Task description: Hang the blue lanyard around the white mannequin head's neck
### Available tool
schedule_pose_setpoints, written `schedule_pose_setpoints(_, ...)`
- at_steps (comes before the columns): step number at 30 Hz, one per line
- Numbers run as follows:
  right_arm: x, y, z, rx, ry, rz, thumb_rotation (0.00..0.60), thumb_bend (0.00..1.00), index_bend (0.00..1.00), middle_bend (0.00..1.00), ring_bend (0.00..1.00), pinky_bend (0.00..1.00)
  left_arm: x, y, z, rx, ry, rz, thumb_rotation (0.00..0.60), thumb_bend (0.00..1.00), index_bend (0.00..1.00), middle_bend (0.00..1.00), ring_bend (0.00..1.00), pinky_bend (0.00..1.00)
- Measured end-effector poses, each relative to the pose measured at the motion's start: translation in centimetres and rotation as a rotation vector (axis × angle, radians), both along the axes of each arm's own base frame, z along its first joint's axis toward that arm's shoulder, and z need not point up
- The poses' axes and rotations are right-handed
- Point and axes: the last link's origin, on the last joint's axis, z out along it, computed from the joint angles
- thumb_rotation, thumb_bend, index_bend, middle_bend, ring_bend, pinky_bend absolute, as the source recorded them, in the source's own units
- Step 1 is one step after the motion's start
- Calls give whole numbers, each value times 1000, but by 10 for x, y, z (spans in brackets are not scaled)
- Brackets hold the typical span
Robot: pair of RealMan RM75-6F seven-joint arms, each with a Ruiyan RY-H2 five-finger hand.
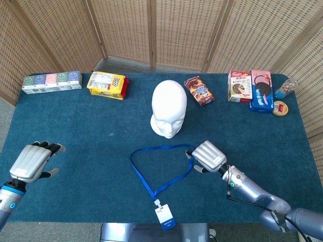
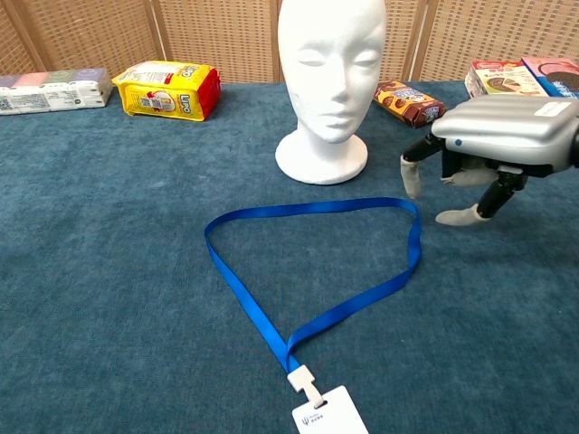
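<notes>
The blue lanyard [image 1: 166, 166] [image 2: 308, 271] lies flat on the table as an open loop, its white badge [image 1: 165, 217] [image 2: 329, 414] toward the front edge. The white mannequin head [image 1: 168, 108] [image 2: 329, 72] stands upright just behind the loop. My right hand [image 1: 208, 156] [image 2: 493, 149] hovers palm down just right of the loop's right corner, fingers spread and pointing down, holding nothing. My left hand [image 1: 31, 161] is at the table's left edge, far from the lanyard, fingers apart and empty; the chest view does not show it.
Along the back of the blue table [image 1: 91, 131] lie a row of small cartons [image 1: 51, 81], a yellow snack bag [image 1: 107, 84], a brown cookie pack [image 1: 199, 91], and boxes [image 1: 252, 88] with a small jar [image 1: 285, 89] at the right. Wicker screens stand behind.
</notes>
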Motion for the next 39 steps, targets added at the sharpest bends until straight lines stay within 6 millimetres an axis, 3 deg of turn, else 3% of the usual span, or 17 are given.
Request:
schedule_pose_setpoints(25,6,-17,-38,40,191,85,551,341,437,980,1000,1000,-2,3,-11,-38,18,10,596,176,352,477,429,429)
schedule_pose_setpoints(39,5,-26,-44,31,236,88,549,340,440,980,1000,1000,-5,1,-13,-49,18,20,598,176,352,477,429,429)
